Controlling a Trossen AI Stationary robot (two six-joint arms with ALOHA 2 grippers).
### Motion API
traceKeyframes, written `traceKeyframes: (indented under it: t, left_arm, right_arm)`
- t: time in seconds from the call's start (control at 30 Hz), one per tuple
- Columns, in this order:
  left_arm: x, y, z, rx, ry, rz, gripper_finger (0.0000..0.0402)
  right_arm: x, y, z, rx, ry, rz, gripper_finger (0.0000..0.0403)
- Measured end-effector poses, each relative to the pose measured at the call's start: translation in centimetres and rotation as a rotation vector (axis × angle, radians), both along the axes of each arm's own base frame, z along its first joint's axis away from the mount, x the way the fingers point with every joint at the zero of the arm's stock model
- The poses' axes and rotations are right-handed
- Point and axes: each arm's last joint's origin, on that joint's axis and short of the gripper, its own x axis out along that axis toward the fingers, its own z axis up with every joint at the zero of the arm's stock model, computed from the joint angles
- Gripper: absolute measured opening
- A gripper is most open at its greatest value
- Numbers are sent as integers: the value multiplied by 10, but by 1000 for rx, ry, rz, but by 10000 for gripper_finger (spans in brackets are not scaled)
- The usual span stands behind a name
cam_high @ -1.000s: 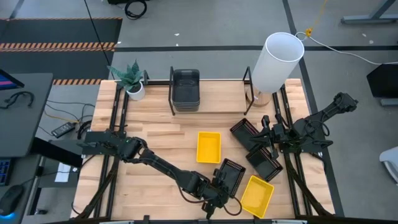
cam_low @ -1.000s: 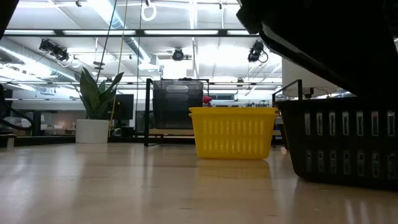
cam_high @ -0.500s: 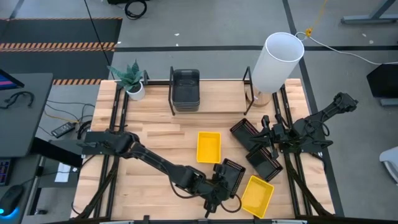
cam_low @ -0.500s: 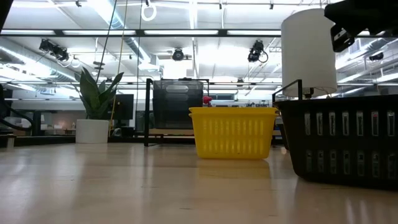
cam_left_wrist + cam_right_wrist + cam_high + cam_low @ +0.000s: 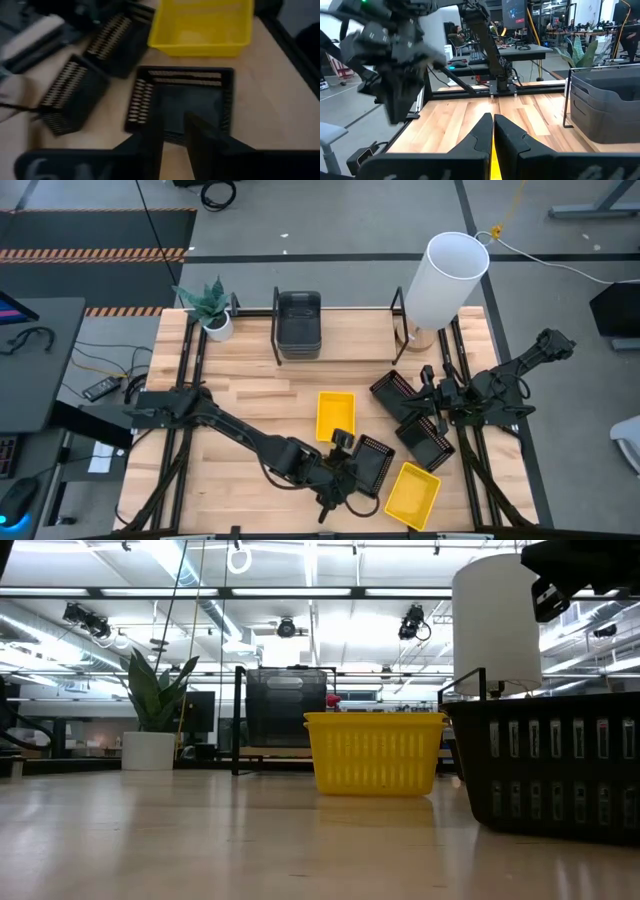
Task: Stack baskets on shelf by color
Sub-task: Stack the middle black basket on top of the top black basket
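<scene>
My left gripper point(image 5: 350, 470) hangs above the near side of a black perforated basket point(image 5: 372, 462) point(image 5: 180, 102), fingers narrowly open and pointing down at it. In the low view the gripper point(image 5: 590, 570) is out of sight. One yellow basket point(image 5: 335, 417) stands at mid-table, another point(image 5: 412, 493) by the near edge. Two more black baskets point(image 5: 395, 392) point(image 5: 428, 438) lie to the right. A dark grey basket point(image 5: 298, 323) stands on the shelf point(image 5: 350, 330). My right gripper point(image 5: 428, 395) waits shut near those two black baskets.
A tall white cylinder point(image 5: 445, 275) stands at the shelf's right end and a potted plant point(image 5: 210, 310) at its left end. Black metal rods frame the table's left and right sides. Bare wood lies left of the yellow basket at mid-table.
My left gripper has drawn back from the near edge toward the table's middle and has risen; in the low view the arm that covered the black basket's top has lifted away. The baskets have stayed in place.
</scene>
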Motion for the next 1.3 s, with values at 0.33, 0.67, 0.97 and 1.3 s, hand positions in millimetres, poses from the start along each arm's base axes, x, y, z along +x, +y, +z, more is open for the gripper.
traceKeyframes:
  t: [0.33, 0.67, 0.97, 1.3]
  left_arm:
    - [-37, 24, 39, 117, -116, 16, 15]
    - [-109, 83, 35, 56, -361, 55, 16]
    - [-198, 113, 30, -12, -569, 46, 4]
    - [-288, 144, 26, -134, -812, 37, 12]
  right_arm:
    - [0, 0, 1, 6, -11, 0, 23]
    - [0, 0, 2, 8, -14, 0, 23]
    - [0, 0, 2, 8, -14, 0, 23]
    - [-1, 0, 9, 54, -87, 0, 23]
